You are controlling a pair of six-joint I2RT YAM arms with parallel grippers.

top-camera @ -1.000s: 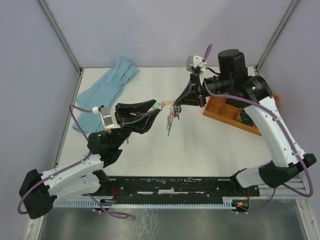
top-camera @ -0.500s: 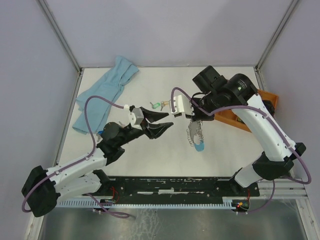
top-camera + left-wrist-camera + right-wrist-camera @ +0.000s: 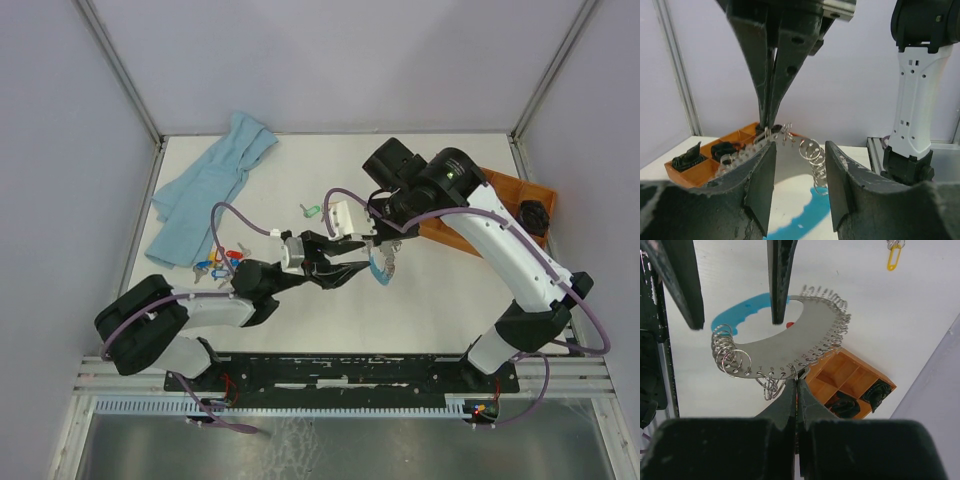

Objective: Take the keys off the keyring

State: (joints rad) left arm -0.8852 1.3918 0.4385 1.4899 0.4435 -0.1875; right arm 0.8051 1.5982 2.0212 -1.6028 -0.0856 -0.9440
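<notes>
The keyring (image 3: 790,340) is a curved silver plate with numbered holes, small split rings along its edge and a light blue end (image 3: 747,310). My right gripper (image 3: 797,382) is shut on its rim and holds it above the table (image 3: 385,258). My left gripper (image 3: 800,145) is open, with a finger on each side of the split rings at the plate's end, touching neither face. Only bare split rings (image 3: 812,152) show on the keyring. Loose keys (image 3: 215,262) with red and blue tags lie on the table at the left. A green-tagged key (image 3: 310,211) lies farther back.
An orange tray (image 3: 495,195) with compartments and black items (image 3: 533,215) stands at the right, just behind the keyring. A light blue cloth (image 3: 215,185) lies at the back left. A small yellow-tagged piece (image 3: 893,259) lies on the table.
My left gripper has swung right and now straddles the keyring. My right gripper has moved down and turned a lot with the keyring still held. The red- and blue-tagged keys now show at the left.
</notes>
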